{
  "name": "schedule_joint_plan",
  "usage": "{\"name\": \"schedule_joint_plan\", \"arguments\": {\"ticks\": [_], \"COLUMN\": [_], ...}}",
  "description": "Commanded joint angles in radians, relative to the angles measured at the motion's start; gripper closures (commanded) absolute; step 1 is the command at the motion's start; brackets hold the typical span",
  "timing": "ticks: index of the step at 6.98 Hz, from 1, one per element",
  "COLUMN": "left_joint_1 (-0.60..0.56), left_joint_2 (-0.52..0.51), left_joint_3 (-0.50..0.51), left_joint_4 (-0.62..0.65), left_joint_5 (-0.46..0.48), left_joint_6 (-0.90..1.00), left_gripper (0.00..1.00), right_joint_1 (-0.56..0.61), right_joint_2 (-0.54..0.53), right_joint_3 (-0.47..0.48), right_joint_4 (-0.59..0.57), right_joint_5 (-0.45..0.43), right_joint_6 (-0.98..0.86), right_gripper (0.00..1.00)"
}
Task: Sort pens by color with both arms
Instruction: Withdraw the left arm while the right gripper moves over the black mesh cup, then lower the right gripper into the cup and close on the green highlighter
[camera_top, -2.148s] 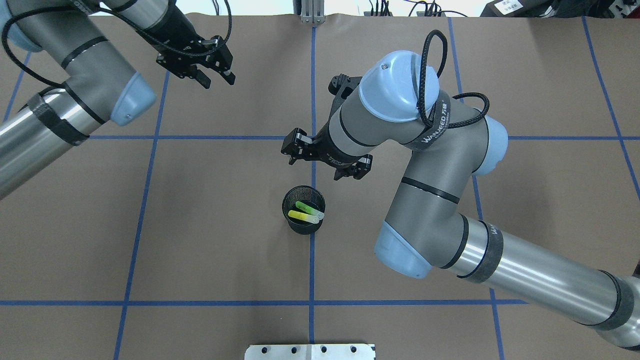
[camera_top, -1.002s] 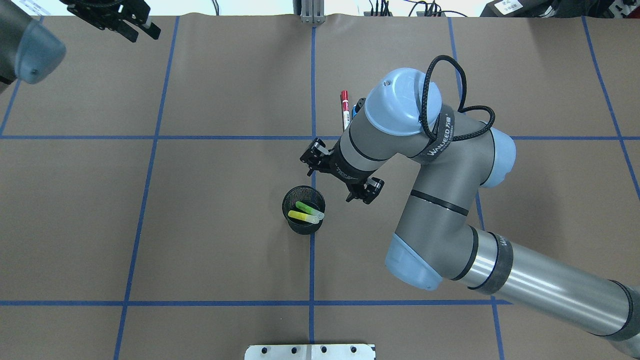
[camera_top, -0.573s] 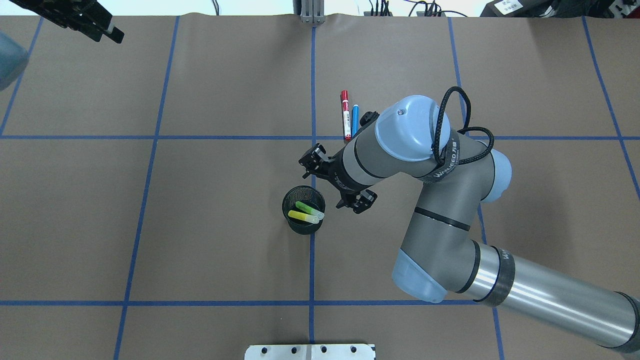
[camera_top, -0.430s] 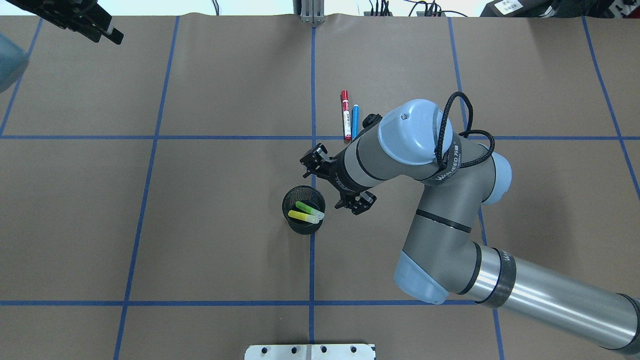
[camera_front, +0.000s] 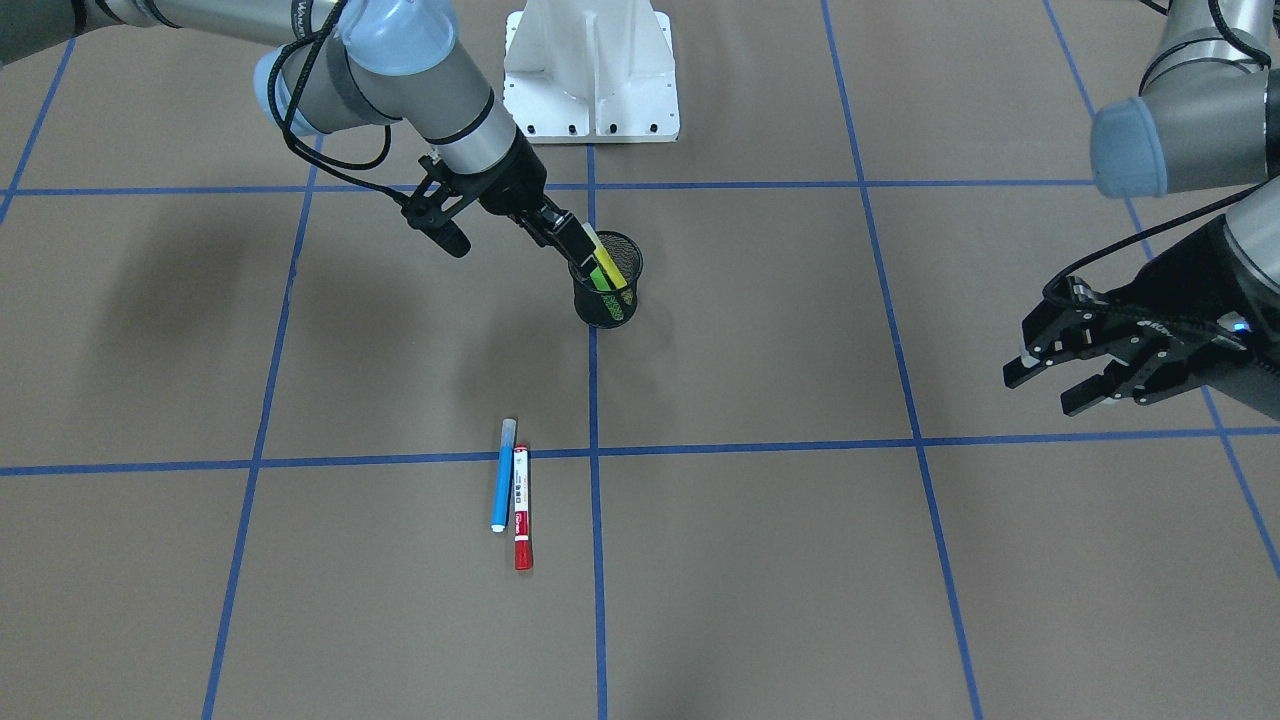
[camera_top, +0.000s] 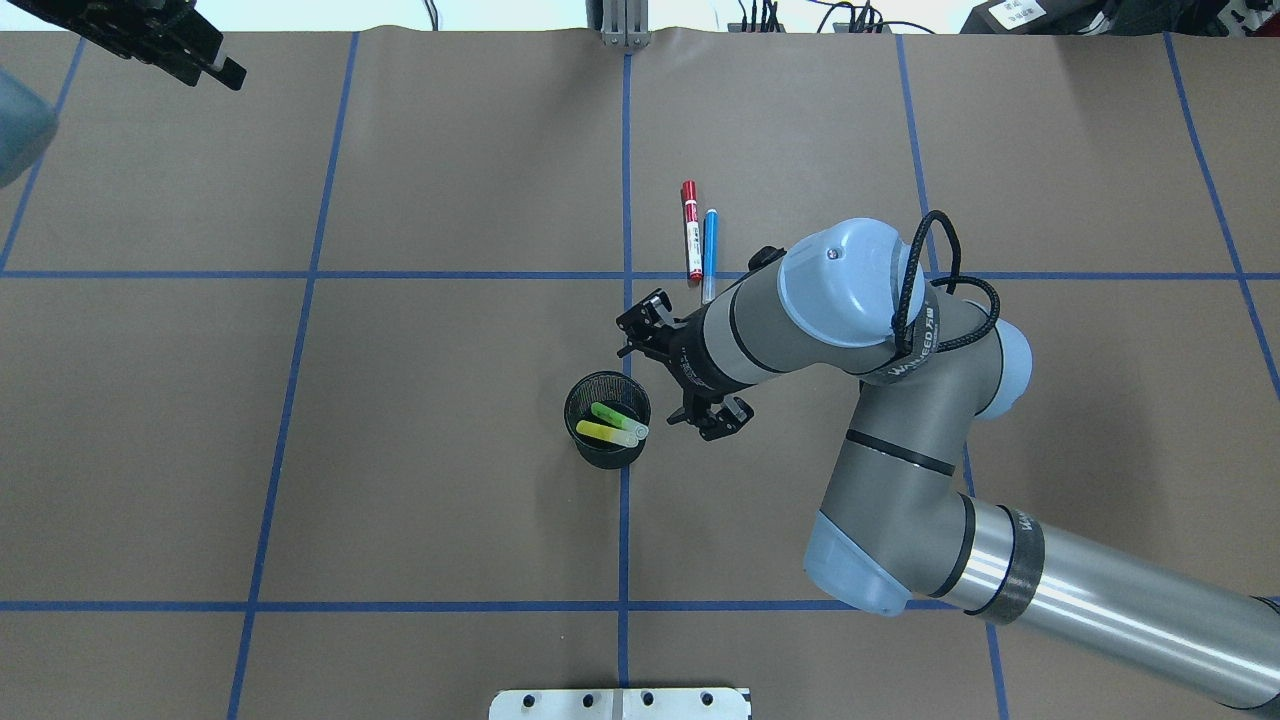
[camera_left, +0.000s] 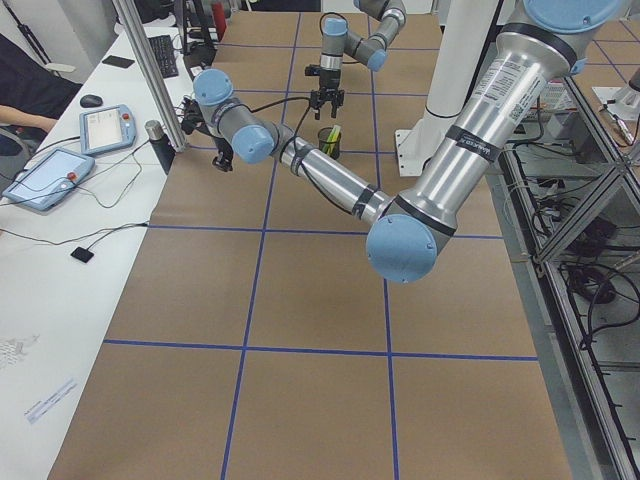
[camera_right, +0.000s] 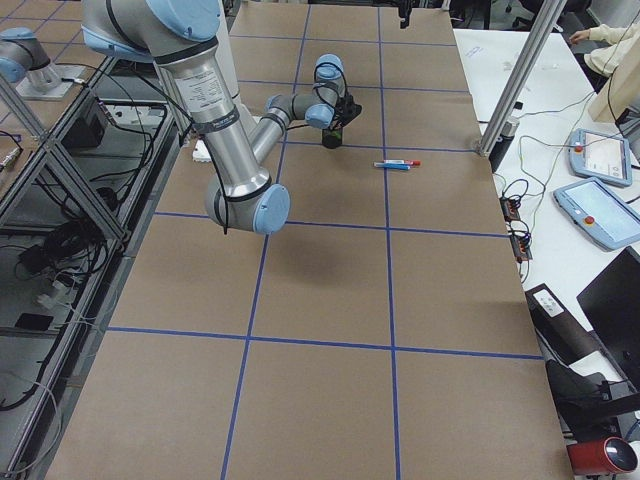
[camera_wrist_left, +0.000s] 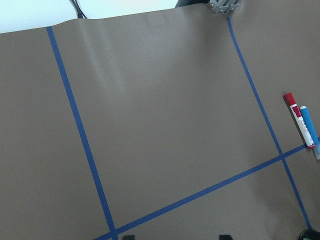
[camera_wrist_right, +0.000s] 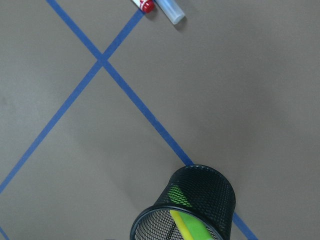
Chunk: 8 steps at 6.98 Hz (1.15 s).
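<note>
Front view: the right end effector (camera_front: 572, 238) hangs at the rim of the cup (camera_front: 606, 305); can't tell if its jaws are apart or closed. The left end effector (camera_front: 1040, 392) is far off to the side over the counter (camera_front: 850, 600), jaws spread, holding nothing. The blue pen (camera_front: 502, 478) and red pen (camera_front: 521, 508) lie side by side on the counter, well apart from the cup. Overhead: the green pen (camera_top: 606, 411) and yellow pen (camera_top: 598, 430) lean inside the cup. Left wrist view: red and blue pens at the right edge. Right wrist view: the cup with yellow and green pens inside.

black mesh cup (camera_top: 605, 459) | right arm (camera_top: 790, 330) leans in beside it | red pen (camera_top: 691, 235), blue pen (camera_top: 709, 250): unobstructed above
</note>
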<state>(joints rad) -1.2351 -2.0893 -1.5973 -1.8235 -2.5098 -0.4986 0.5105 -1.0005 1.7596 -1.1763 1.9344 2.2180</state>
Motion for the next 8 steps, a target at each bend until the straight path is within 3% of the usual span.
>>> {"name": "schedule_joint_plan", "arguments": {"ticks": [1, 3, 8], "left_joint_1": [-0.001, 0.000, 0.006], "left_joint_2": [0.000, 0.000, 0.002], "left_joint_3": [-0.001, 0.000, 0.000], "left_joint_4": [0.001, 0.001, 0.000], "left_joint_5": [0.000, 0.002, 0.032], "left_joint_6": [0.000, 0.000, 0.000], "left_gripper": [0.35, 0.35, 0.35], "right_joint_1": [-0.036, -0.040, -0.052], "right_joint_2": [-0.004, -0.007, -0.027], "right_joint_3": [0.001, 0.023, 0.017], "right_joint_4": [0.003, 0.001, 0.003], "right_joint_5": [-0.038, -0.040, -0.043], "right_joint_6": [0.092, 0.161, 0.195], "right_gripper": [0.26, 0.26, 0.41]}}
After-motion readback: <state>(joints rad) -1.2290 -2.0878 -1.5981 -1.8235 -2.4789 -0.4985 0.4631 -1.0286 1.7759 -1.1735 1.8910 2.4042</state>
